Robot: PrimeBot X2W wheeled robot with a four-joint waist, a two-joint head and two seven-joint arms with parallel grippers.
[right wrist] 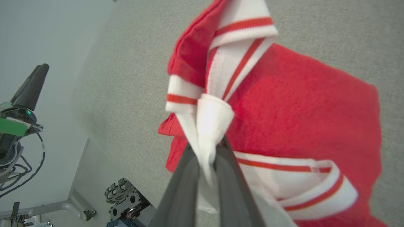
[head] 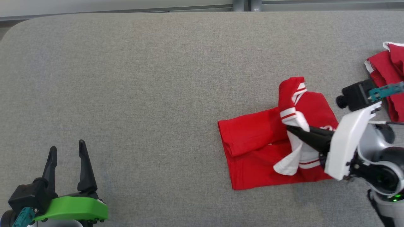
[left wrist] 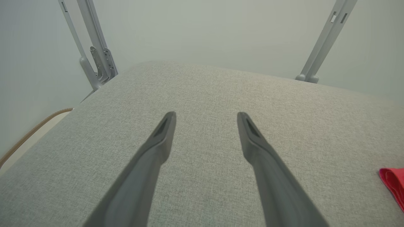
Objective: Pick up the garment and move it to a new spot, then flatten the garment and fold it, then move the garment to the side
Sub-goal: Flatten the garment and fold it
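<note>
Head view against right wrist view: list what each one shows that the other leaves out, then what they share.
Head view: a second red garment at the table's far right, the right arm's white forearm shell, and both fingers of the left gripper, spread open. Right wrist view: white trim pinched between the shut fingers of the right gripper, and what look like small wheels below the table edge. Both: the red garment with striped white trim, the grey table, the right gripper holding that garment, and part of the left gripper.

Second red cloth [head: 386, 67] cut by right edge, right hand [head: 288, 128] fingertips buried in white collar [right wrist: 210, 121]
</note>
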